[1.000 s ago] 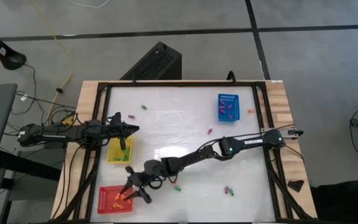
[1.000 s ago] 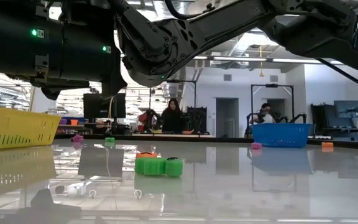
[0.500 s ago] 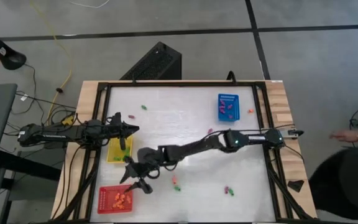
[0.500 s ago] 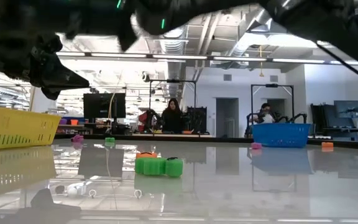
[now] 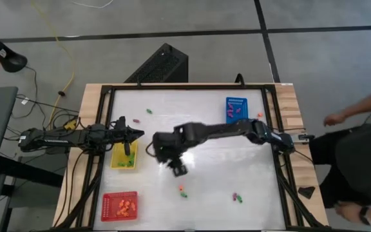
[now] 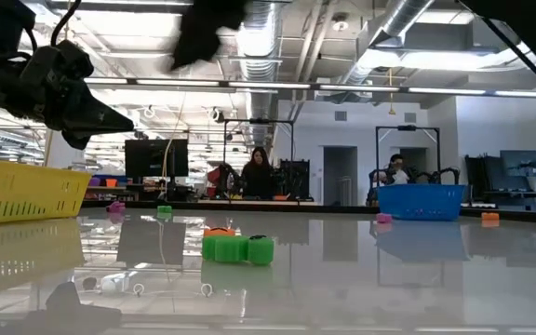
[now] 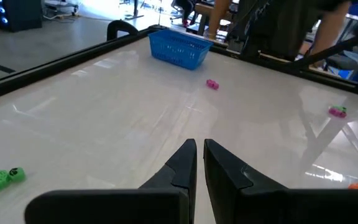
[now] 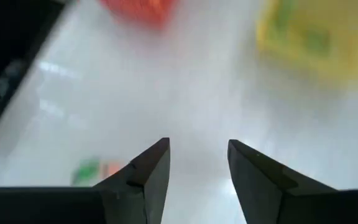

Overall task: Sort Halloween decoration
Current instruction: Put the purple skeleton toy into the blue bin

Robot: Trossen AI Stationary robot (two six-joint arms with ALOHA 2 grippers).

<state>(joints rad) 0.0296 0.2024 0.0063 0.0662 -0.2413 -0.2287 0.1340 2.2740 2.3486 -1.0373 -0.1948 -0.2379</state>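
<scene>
Lying scattered on the white table (image 5: 198,138), the Halloween decoration (image 5: 181,191) shows as tiny green, orange and purple pieces, some toward 6 o'clock. The right claw (image 5: 178,167), fingers apart and empty, has swung from the red tray (image 5: 119,205) to mid-table. The left claw (image 5: 138,134), nearly closed and empty, hovers by the yellow tray (image 5: 123,156).

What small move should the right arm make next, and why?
Probably carry the right gripper on toward the purple piece near the blue tray: it is open, empty and raised, and is already moving away from the green and orange pieces.
</scene>
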